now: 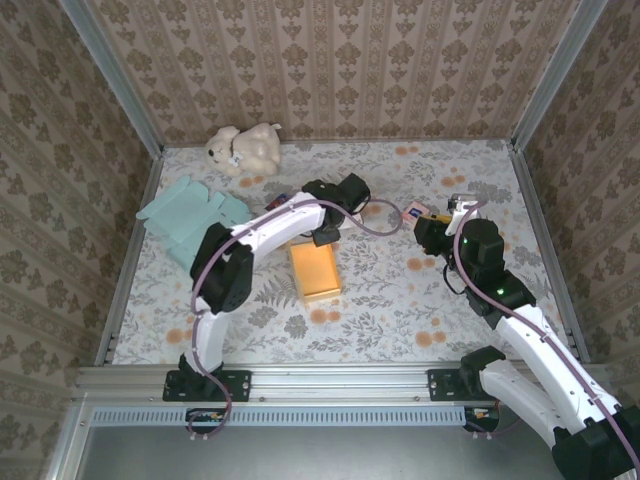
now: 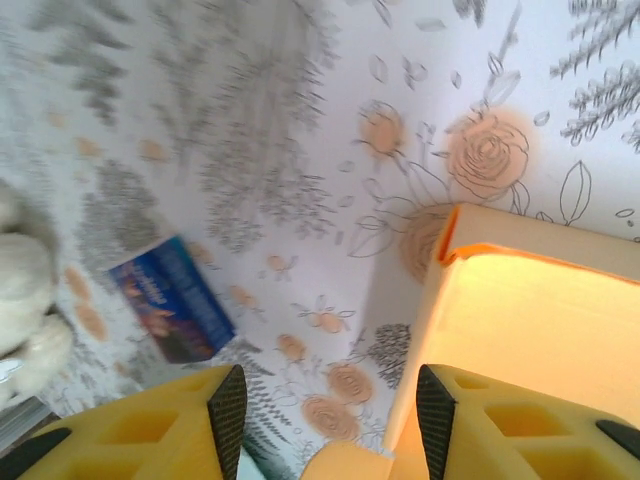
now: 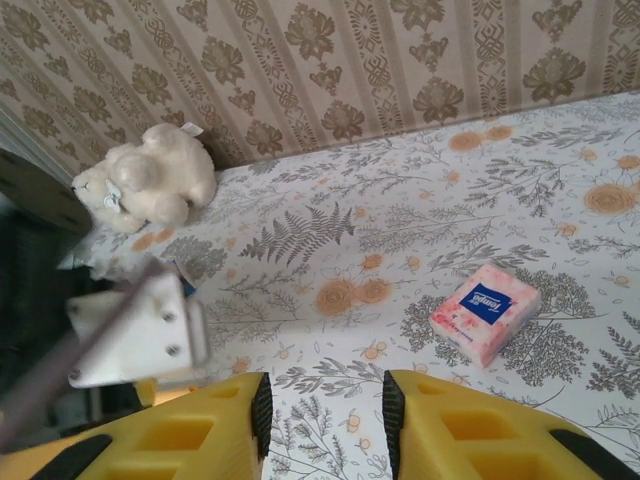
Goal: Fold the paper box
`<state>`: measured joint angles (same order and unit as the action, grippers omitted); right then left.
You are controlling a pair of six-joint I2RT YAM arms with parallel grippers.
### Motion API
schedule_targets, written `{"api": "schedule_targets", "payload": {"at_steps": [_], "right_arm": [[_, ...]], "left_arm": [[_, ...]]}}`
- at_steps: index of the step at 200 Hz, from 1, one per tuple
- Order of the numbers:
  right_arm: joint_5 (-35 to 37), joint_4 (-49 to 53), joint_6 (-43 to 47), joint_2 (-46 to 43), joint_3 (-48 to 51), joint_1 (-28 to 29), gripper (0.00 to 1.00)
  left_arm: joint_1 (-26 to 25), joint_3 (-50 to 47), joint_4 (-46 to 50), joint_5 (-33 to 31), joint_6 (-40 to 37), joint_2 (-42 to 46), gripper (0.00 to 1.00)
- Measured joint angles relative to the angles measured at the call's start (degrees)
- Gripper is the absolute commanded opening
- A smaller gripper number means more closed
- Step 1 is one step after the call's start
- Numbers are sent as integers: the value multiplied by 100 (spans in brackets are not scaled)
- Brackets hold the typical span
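Left claw [image 2: 330, 425]: jaws wide, nothing pinched. In its wrist view the left wall of the box [image 2: 540, 320] stands just inside the right finger [image 2: 437, 420]. A bit of orange card sits low in the gap; it touches neither pad.

Judgement: the claw is passing above the box's far end, too high to catch that wall or nudge it inward.

Box position, top view: the box [image 1: 315, 270] lies mid-table [image 1: 400, 320], open side up, long axis running away from the arm bases. The left claw [image 1: 322, 238] is at its far end. Walls all stand up; judged already folded into an open tray.

Right claw [image 3: 325, 425]: jaws apart and empty, over bare table. In the top view it [image 1: 455, 210] sits well apart from the box, off to the right, near the tissue pack [image 1: 413, 210].

Judgement: it is held clear so the left arm has room, and is placed to come in and steady the box if needed.

Views compared:
- Top view gives the layout: teal card [image 1: 195, 222] flat at far left, teddy [image 1: 243, 148] by the back wall. Jaw openings are too small to read there.
- Left wrist view gives the finger-to-wall relation. It also shows a blue pack [image 2: 170, 300] flat beyond the box, not touching it.
- Right wrist view shows the tissue pack [image 3: 485, 310] lying flat with its label up, and the teddy [image 3: 150, 180] against the wall.
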<state>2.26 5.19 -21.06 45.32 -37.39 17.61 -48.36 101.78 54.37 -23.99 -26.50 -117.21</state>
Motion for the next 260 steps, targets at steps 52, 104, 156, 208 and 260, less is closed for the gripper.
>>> {"api": "schedule_targets", "payload": {"at_steps": [52,104,156,208,260], "right_arm": [[-645,-114,-57,90,15,0,42],[-2068,-640,-258,804,232,39,46],[-2461,-658,-273,1357,205,407,46],[-2354,-616,-9,1377,31,682,47],[-2192,-461,190,1436,-39,861,47]], "left_arm": [[72,-505,-634,-4,1185,1416,61],[699,-1161,-702,203,4116,2898,70],[614,-2304,-739,1038,6430,4052,75],[184,-2868,-673,1008,7237,4092,67],[195,-2879,-643,811,7058,3753,42]]}}
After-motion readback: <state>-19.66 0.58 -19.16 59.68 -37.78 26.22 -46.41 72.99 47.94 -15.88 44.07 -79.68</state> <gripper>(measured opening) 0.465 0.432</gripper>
